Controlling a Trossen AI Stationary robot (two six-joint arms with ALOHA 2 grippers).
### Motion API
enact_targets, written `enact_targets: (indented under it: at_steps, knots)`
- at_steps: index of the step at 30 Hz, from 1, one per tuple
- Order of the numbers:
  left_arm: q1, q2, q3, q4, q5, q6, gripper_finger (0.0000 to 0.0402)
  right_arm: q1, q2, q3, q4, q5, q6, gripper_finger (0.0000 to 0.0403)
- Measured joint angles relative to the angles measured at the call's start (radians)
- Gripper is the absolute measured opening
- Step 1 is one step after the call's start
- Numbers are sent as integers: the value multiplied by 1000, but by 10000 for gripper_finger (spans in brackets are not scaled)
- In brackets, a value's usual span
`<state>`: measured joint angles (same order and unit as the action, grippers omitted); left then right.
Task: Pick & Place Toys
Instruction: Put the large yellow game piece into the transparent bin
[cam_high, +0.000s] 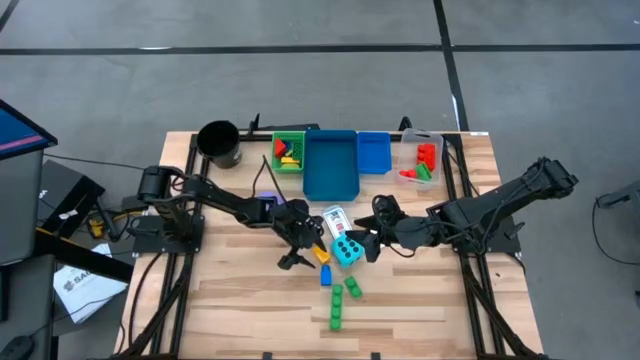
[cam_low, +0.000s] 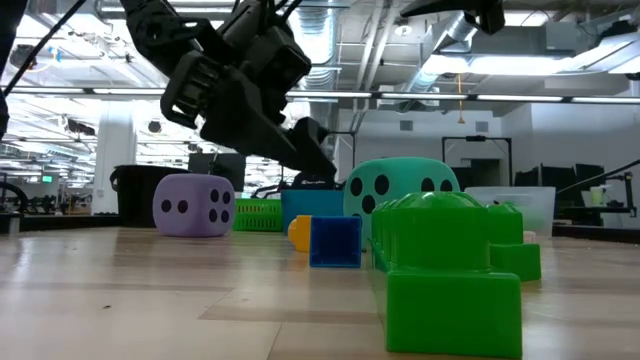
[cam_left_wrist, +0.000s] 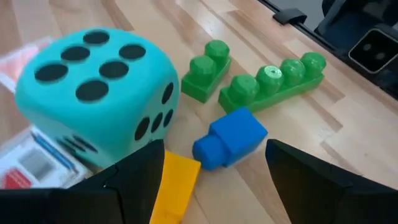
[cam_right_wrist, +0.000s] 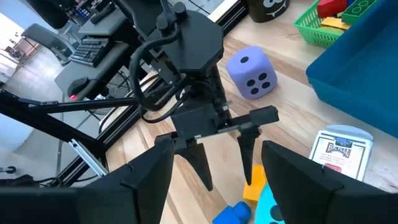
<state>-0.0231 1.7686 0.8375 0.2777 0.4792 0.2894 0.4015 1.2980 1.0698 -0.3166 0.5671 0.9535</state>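
Note:
My left gripper (cam_left_wrist: 214, 148) is open and slants down over a small blue brick (cam_left_wrist: 231, 139) and a yellow brick (cam_left_wrist: 175, 186) that lie on the table, touching neither. Beside them stands the big cyan dotted die (cam_left_wrist: 93, 93). Two green bricks (cam_left_wrist: 205, 70) (cam_left_wrist: 273, 79) lie farther off. The purple die (cam_right_wrist: 251, 74) sits on the table behind the left gripper, toward the bins. A pack of playing cards (cam_right_wrist: 339, 152) lies next to the cyan die. My right gripper (cam_high: 372, 238) hangs open above the table, right of the cyan die (cam_high: 347, 250).
Along the far edge stand a black cup (cam_high: 219, 143), a green bin (cam_high: 288, 150) holding bricks, two blue bins (cam_high: 330, 165) (cam_high: 373, 152) and a clear bin (cam_high: 421, 158) holding red and green bricks. Bare wood shows toward the near edge.

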Motion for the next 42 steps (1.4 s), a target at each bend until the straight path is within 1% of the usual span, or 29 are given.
enact_targets:
  at_steps: [2, 6, 18, 24, 32, 39, 42]
  knots:
    - [0, 7, 0, 9, -3, 42, 273, -1, 0, 0, -7, 0, 0, 240]
    - [2, 16, 0, 13, -7, 78, 273, -4, 0, 0, -28, -1, 11, 240]
    - [2, 48, 0, 29, -56, 100, 273, -4, 0, 0, -28, -1, 16, 240]
    - [3, 49, 0, 25, -61, 130, 273, -4, 0, 0, -42, -1, 16, 240]
    - [2, 49, 0, 14, -62, 133, 273, -5, 0, 0, -46, 0, 16, 240]
    - [3, 49, 0, -16, -128, 134, 273, -5, 0, 0, -46, 2, 16, 240]
    - [3, 49, 0, -19, -134, 134, 273, -5, 0, 0, -46, 2, 16, 240]
